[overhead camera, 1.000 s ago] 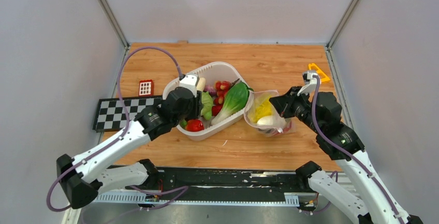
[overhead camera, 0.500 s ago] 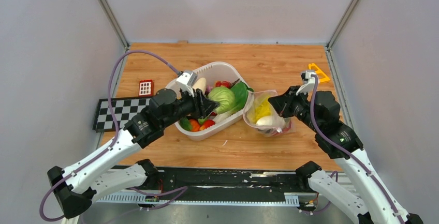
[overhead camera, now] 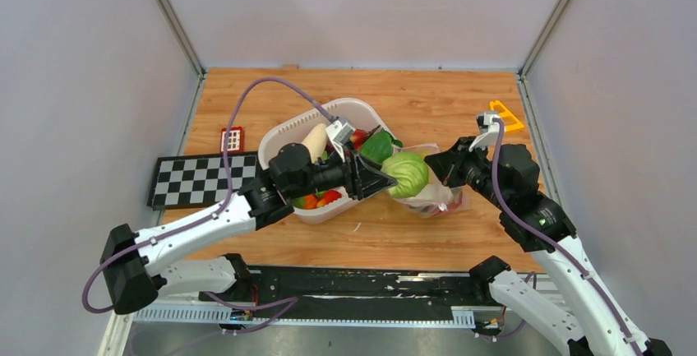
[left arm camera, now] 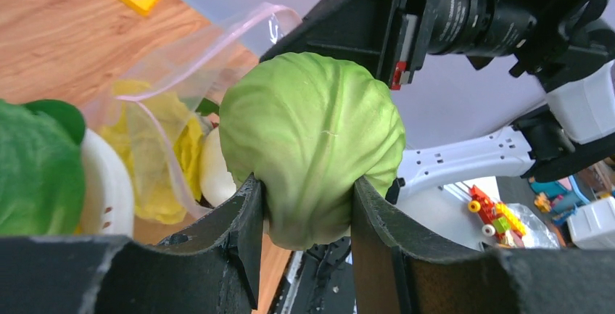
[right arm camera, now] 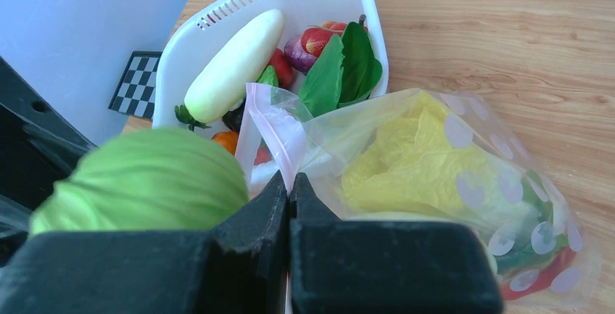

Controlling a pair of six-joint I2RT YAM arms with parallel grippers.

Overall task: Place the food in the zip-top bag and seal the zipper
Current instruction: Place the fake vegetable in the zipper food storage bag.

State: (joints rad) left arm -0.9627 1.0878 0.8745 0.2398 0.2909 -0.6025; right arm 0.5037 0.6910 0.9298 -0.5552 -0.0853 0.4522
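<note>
Holds the white-and-black left arm (overhead camera: pixel 201 223) stretched low and rightward from its base, wrist level and aimed at the other arm, left jaws parted about halfway and clamped on both sides of a round pale green plastic cabbage (overhead camera: pixel 407 173). Holds the white-and-black right arm (overhead camera: pixel 538 212) bent up from its base and leaning leftward, wrist tipped down, right jaws pressed fully together on the thin pale pink edge strip (right arm camera: pixel 279 129) of a clear floppy plastic bag with pale pink spots (right arm camera: pixel 450 154).

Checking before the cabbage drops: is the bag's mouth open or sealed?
Open: the right gripper pinches the zipper edge, and the zip-top bag gapes toward the green cabbage.
</note>
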